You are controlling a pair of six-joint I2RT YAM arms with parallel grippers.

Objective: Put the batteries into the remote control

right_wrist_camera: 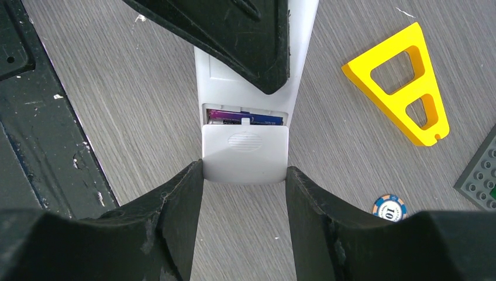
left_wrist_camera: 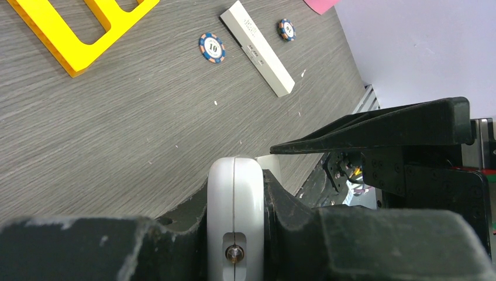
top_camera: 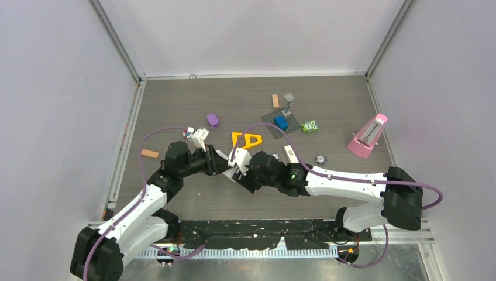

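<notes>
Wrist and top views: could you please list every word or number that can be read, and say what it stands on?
"10": on the nearer poker chip in the left wrist view, and on a chip in the right wrist view.
Second chip: number too blurred to read.
White bar: print too small to read.
The batteries in the remote control: no legible print.
Top view: nothing legible.
</notes>
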